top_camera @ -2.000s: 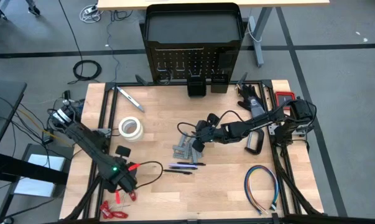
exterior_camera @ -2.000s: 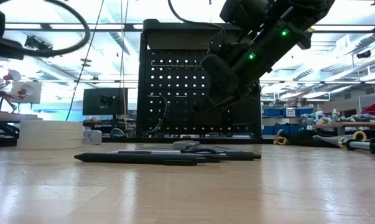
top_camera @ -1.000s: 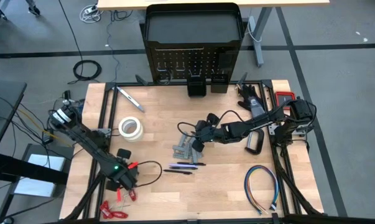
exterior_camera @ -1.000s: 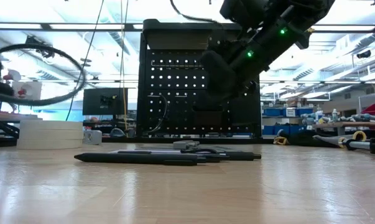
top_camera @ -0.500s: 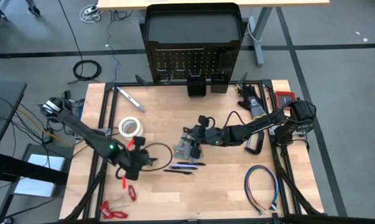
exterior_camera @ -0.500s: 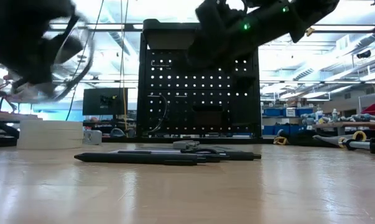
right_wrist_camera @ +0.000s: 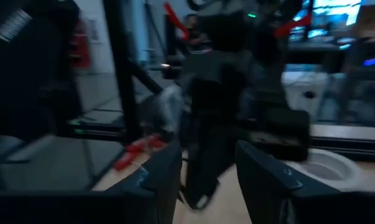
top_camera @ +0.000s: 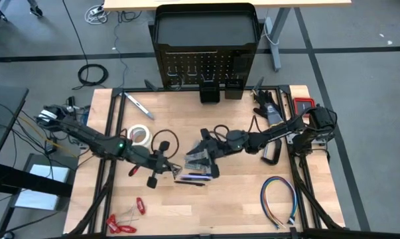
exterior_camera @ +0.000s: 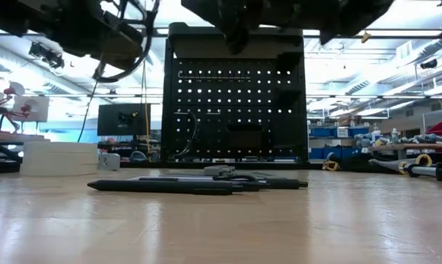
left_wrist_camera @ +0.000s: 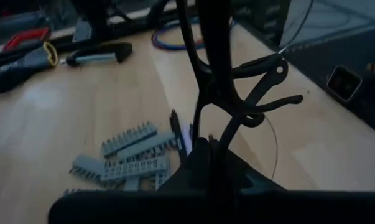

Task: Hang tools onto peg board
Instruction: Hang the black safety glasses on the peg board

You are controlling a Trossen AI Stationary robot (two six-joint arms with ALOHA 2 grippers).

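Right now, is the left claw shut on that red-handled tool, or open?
Shut. The left claw pinches the red-handled tool between its closed fingers, lifted off the table.

Two arms (top_camera: 93, 138) – one tape roll (top_camera: 139, 135), three pens (top_camera: 198, 176), one wire loop (top_camera: 279, 199).

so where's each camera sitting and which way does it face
High view: above the table, looking straight down; both arms, left end effector, right end effector.
Low view: at tabletop height, facing the peg board; arms overhead.
Left wrist view: looks past its own fingers, shut on the red-handled tool, toward grey pieces.
Right wrist view: looks past its own fingers at the left arm.
High and left wrist views share the grey pieces.
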